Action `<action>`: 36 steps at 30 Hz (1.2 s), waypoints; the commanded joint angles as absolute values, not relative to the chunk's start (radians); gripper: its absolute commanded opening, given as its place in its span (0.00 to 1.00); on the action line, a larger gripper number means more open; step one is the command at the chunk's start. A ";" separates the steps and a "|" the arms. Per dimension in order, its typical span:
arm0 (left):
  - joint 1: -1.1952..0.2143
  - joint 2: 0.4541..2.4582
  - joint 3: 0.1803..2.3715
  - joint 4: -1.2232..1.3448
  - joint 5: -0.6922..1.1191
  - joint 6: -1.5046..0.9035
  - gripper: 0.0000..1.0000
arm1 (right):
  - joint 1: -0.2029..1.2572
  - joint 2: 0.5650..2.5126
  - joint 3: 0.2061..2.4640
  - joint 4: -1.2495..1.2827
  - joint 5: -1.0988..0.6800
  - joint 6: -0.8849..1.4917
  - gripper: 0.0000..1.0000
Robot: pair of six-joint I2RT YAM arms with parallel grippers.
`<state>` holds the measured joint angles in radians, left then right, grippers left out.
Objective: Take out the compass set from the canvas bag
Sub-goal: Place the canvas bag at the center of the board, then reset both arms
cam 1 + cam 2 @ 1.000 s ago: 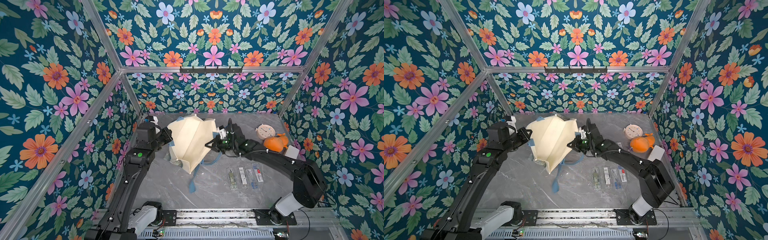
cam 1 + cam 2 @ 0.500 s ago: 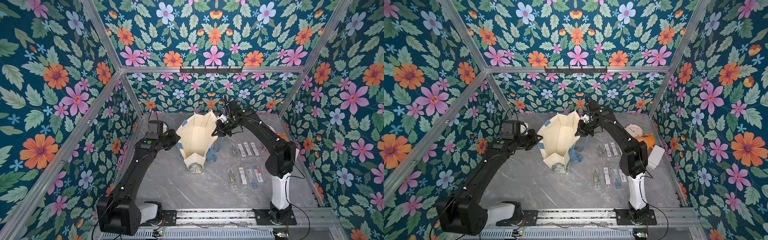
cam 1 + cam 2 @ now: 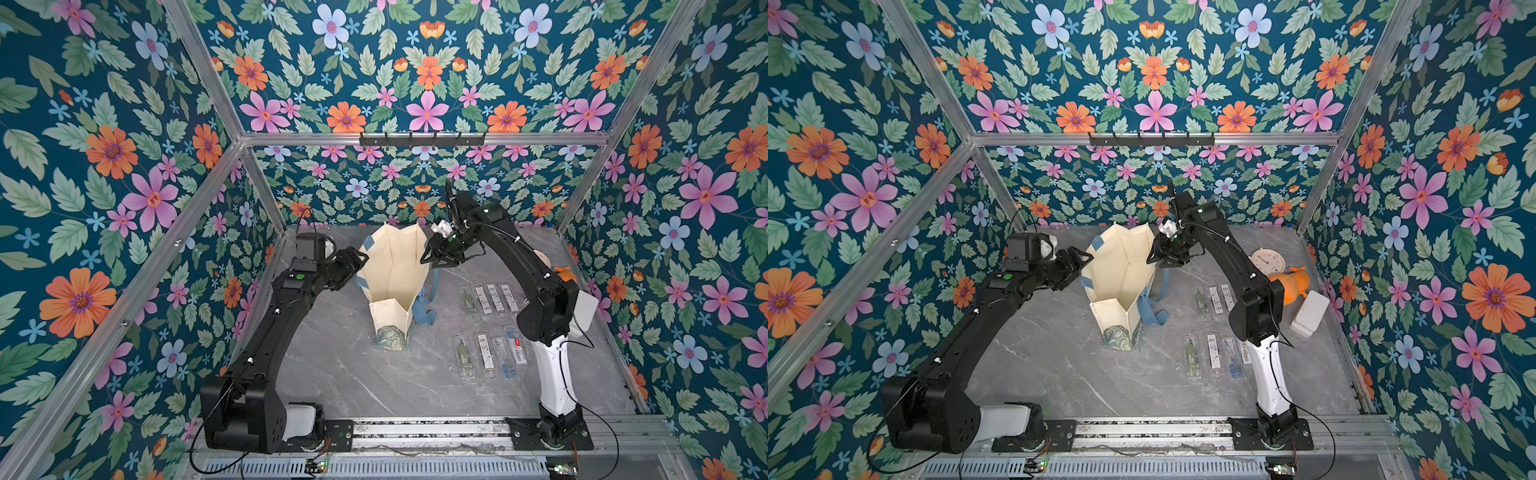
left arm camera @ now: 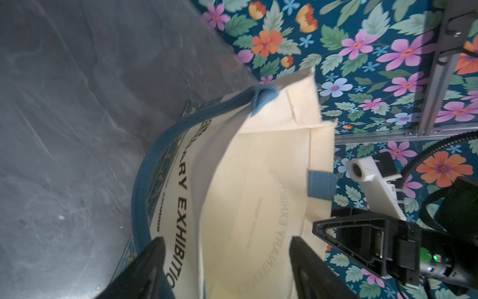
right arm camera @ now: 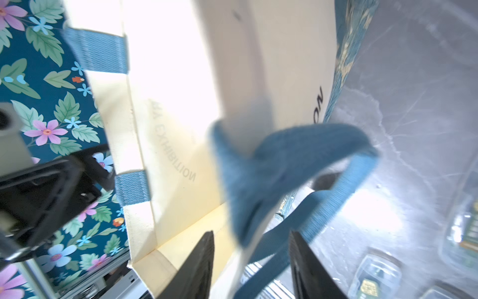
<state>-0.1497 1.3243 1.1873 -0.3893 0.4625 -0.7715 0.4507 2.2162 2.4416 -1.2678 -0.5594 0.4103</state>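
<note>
Grey marble tabletop [image 3: 332,374] bearing everything.
Cream canvas tote bag [image 3: 395,274] standing on base, mouth gaping.
Left gripper [image 4: 226,240] at bag's left rim: jaws standing wide, straddling wall, gripping nothing.
Right gripper [image 5: 251,234] at bag's right rim: jaws partly apart, light blue strap handle [image 5: 297,145] hanging loose between.
Clear plastic compass-set cases [image 3: 484,299] lying outside, right of bag; extraction looking done.
Advice: backing arms straight off rim, avoiding snagging strap or tipping bag.

Overhead pair; wrists near canvas bag [image 3: 392,270]
</note>
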 commanded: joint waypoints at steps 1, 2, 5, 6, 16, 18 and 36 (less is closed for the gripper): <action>-0.144 1.307 1.241 -0.367 0.354 -0.620 0.99 | 0.444 2.234 2.569 -1.399 -0.456 0.328 0.51; -0.144 1.298 1.249 -0.357 0.330 -0.594 0.99 | 0.443 2.236 2.614 -1.423 -0.428 0.317 0.52; -0.141 1.263 1.244 -0.339 0.283 -0.491 0.99 | 0.443 2.204 2.699 -1.473 -0.328 0.267 0.53; -0.141 1.243 1.227 -0.332 0.267 -0.436 0.99 | 0.443 2.162 2.667 -1.462 -0.281 0.249 0.56; -0.131 1.050 0.840 -0.085 -0.269 -0.193 0.99 | 0.442 1.427 1.407 -0.639 -0.064 0.126 0.62; -0.124 1.060 0.799 -0.049 -0.294 -0.222 0.99 | 0.440 1.342 1.235 -0.527 0.004 0.098 0.62; -0.045 1.368 0.483 0.599 -0.204 -0.096 0.94 | 0.321 1.085 0.282 0.606 0.284 -0.101 0.99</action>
